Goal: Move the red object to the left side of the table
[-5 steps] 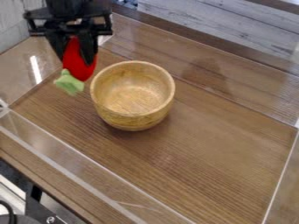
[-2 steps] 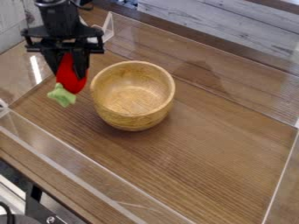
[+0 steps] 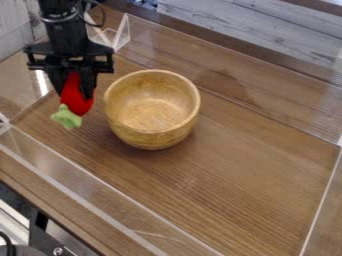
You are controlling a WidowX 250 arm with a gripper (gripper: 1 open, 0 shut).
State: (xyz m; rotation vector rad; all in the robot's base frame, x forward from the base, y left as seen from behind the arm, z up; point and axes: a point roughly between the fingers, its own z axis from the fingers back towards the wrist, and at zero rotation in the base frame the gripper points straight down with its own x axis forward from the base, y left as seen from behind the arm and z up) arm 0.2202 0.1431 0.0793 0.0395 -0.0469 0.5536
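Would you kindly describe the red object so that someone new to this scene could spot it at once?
Start at the round wooden bowl on the brown wood-grain table, then look just left of it, under the black gripper. Clamped between its fingers hangs the red object, a small strawberry toy with a light green leafy end, the only red thing here.

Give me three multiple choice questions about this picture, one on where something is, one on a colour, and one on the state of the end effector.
1. Where is the red object relative to the wooden bowl?
A. inside it
B. to its left in the picture
C. to its right in the picture

2. What colour is the red object's leafy stem?
A. light green
B. blue
C. black

3. What is the end effector doing?
A. open over the bowl
B. shut on the red object
C. shut on the bowl's rim

Answers: 1 B, it hangs left of the rim. 2 A, green shows below the red. 3 B, the fingers clamp the red object.
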